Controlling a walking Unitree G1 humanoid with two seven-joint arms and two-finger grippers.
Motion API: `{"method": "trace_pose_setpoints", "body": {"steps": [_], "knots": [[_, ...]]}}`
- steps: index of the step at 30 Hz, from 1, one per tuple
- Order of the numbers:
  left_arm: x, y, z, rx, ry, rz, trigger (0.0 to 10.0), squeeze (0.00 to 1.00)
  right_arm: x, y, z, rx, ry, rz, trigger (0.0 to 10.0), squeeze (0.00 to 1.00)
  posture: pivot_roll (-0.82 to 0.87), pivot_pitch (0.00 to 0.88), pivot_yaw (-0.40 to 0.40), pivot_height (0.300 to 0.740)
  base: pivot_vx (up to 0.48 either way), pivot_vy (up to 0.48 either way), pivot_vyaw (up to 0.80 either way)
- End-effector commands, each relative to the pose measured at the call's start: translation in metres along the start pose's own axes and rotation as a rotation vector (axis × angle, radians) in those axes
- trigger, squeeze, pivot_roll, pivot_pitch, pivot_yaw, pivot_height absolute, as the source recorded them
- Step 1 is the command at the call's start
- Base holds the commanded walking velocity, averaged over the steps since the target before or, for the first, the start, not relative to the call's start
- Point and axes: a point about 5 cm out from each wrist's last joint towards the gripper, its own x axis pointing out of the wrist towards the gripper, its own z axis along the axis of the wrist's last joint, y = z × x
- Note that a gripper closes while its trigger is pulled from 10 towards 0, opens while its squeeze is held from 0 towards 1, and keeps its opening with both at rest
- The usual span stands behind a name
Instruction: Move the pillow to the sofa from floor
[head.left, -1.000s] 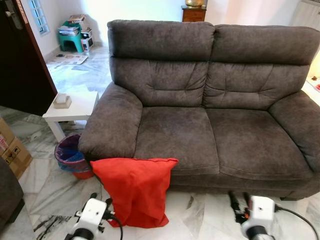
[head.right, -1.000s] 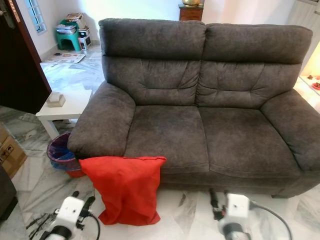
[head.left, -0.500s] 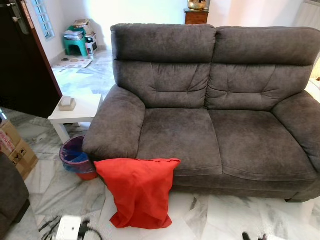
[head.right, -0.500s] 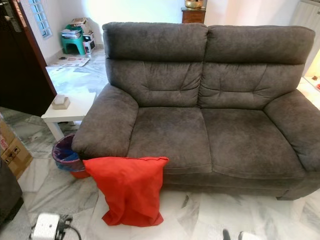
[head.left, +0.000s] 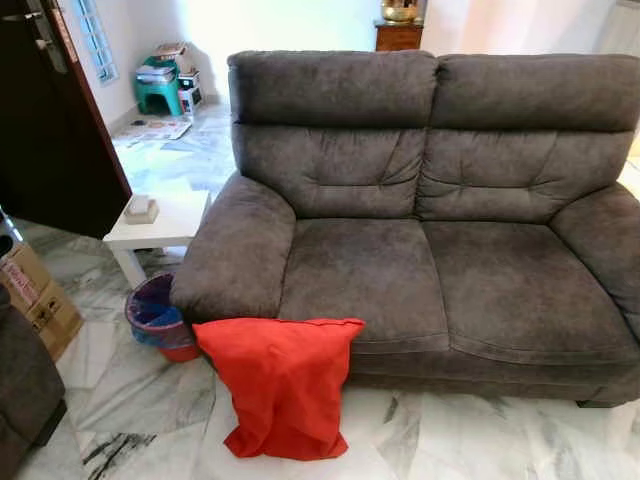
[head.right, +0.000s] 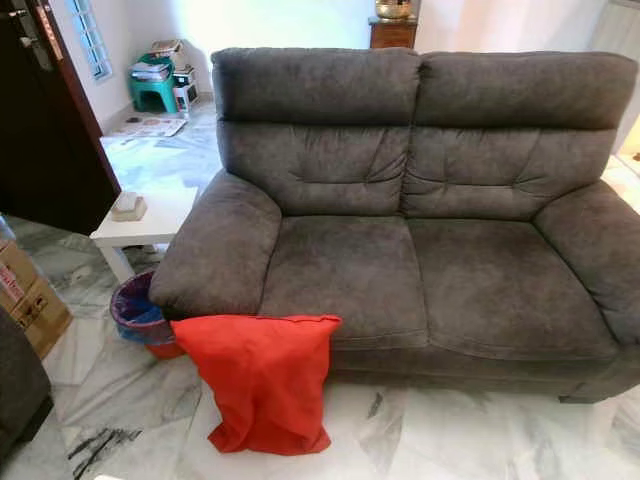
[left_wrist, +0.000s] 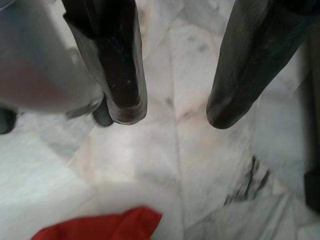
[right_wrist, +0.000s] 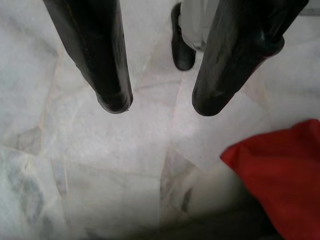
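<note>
A red pillow (head.left: 280, 385) stands on the marble floor, leaning against the front of the grey two-seat sofa (head.left: 420, 270) below its left seat cushion. My left gripper (left_wrist: 175, 112) hangs open above bare marble, with a corner of the red pillow (left_wrist: 107, 227) just beyond its fingers. My right gripper (right_wrist: 160, 102) is also open over the floor, nothing between its fingers, and the red pillow (right_wrist: 282, 175) lies off to one side of it.
A purple-lined waste bin (head.left: 155, 318) sits by the sofa's left arm, next to a white side table (head.left: 160, 222). A cardboard box (head.left: 35, 300) and a dark door (head.left: 50, 120) are at the left. Open marble floor (head.left: 480, 440) lies before the sofa.
The view has risen and shifted, so the sofa sits slightly lower and to the right in frame. Both arms have dropped below the eye views. The pillow has not moved.
</note>
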Motion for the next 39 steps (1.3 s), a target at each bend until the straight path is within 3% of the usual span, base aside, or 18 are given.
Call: {"method": "trace_pose_setpoints", "body": {"steps": [1,3,10,13,17,23,39], "knots": [[-0.002,0.001,-0.007,0.008,0.025,-0.004,10.0,0.0,0.0,0.002,0.0,0.001,-0.002,-0.002,10.0,0.0,-0.04,0.0,0.021,0.74,0.0,0.0,0.8],[-0.001,-0.006,-0.006,0.031,0.029,-0.034,10.0,0.0,0.001,0.009,-0.003,-0.022,0.017,0.024,10.0,0.0,-0.03,0.0,0.018,0.74,0.0,0.0,0.8],[-0.001,-0.009,-0.008,0.052,0.034,-0.054,10.0,0.0,0.001,0.012,-0.003,-0.012,0.018,0.023,10.0,0.0,-0.03,0.0,0.019,0.74,0.0,0.0,0.8],[-0.002,-0.012,-0.013,0.092,0.05,-0.072,10.0,0.0,0.0,0.018,-0.007,-0.048,0.032,0.054,10.0,0.0,-0.03,0.0,0.018,0.74,0.0,0.0,0.8],[-0.003,-0.015,-0.014,0.086,0.056,-0.074,10.0,0.0,0.001,0.019,-0.007,-0.019,0.037,0.054,10.0,0.0,-0.03,0.0,0.019,0.74,0.0,0.0,0.8],[-0.003,-0.015,-0.018,0.082,0.081,-0.068,10.0,0.0,0.002,0.022,-0.004,0.002,0.031,0.07,10.0,0.0,-0.03,0.0,0.015,0.74,0.0,0.0,0.0],[-0.006,-0.011,-0.026,0.054,0.114,-0.048,10.0,0.0,0.004,0.027,0.001,-0.008,0.022,0.085,10.0,0.0,-0.03,0.0,0.018,0.74,0.332,0.0,0.0]]}}
